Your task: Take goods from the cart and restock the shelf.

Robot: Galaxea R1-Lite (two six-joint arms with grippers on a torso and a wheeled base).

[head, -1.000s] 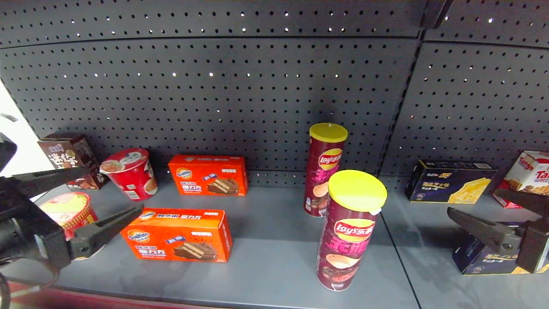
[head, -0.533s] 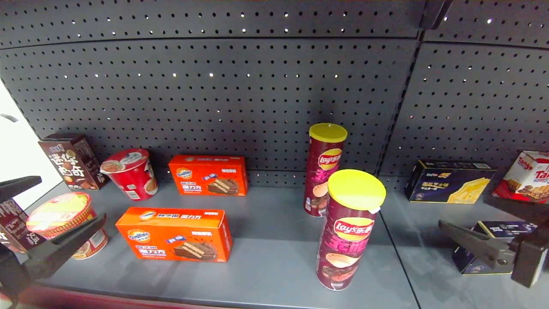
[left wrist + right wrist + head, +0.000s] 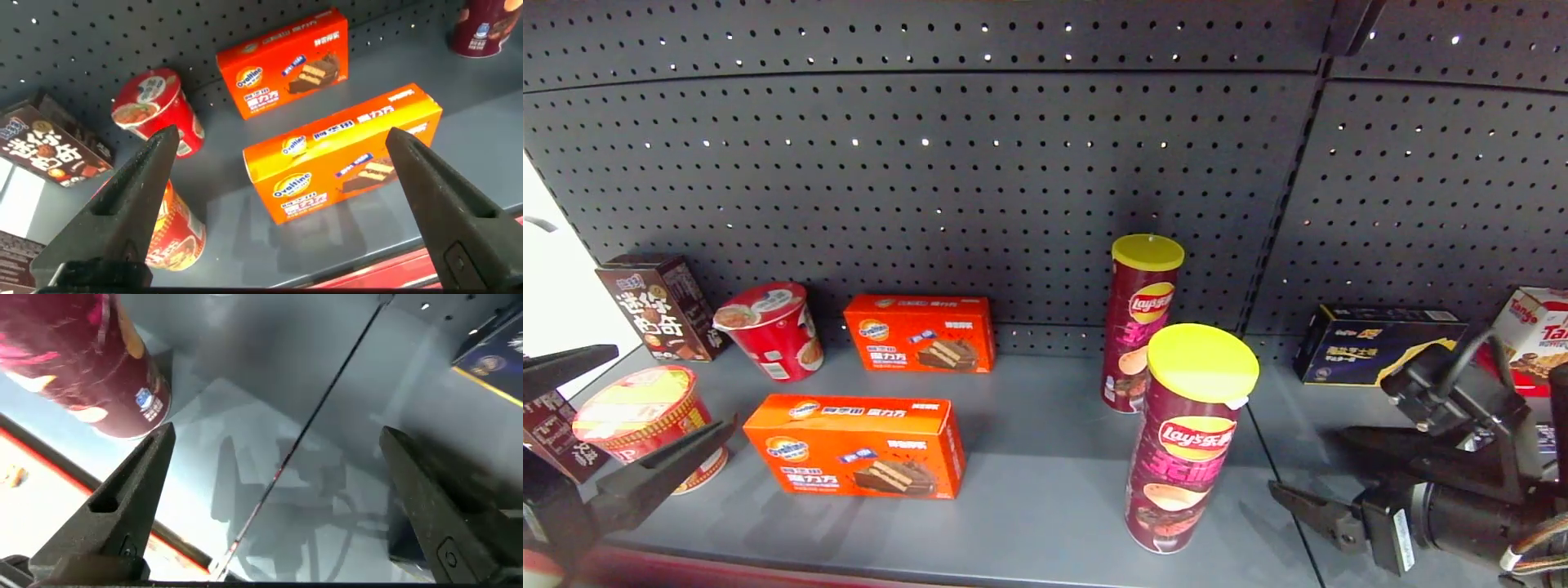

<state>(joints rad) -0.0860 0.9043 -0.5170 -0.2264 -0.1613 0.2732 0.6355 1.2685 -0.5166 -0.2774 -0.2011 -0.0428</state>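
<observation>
Probably best: right gripper [image 3: 1307,461], spread and empty, should go on to the lower-centre chips can [image 3: 1188,441], while left gripper stays open by the cup.

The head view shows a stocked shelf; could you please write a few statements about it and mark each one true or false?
1. The front chip can and the rear chip can both stand upright on the shelf. True.
2. The left gripper is shut on the front orange box. False: it is open and empty, and the box rests on the shelf.
3. The red cup stands between the brown box and the rear orange box. True.
4. The right gripper is clamped around the front chip can. False: it is open and apart from the can, to its right.
</observation>
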